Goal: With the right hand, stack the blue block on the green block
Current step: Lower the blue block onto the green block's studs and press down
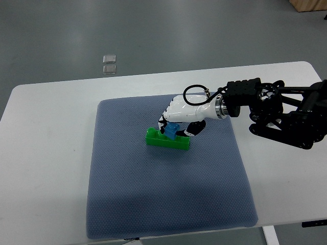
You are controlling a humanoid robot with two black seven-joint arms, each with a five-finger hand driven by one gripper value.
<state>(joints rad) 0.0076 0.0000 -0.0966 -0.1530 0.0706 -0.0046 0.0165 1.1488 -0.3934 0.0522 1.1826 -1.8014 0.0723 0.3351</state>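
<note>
A long green block point(166, 140) lies on the blue-grey mat point(163, 204) near its middle. My right hand point(179, 122) comes in from the right edge and its white fingers are curled around a small blue block point(171, 131). The blue block sits on top of the green block, near its middle, partly hidden by my fingers. I cannot tell whether it is pressed fully down. The left arm is not in view.
The mat lies on a white table point(46, 153). Two small clear squares point(109, 63) lie on the grey floor beyond the table's far edge. A wooden object point(309, 5) shows at the top right corner.
</note>
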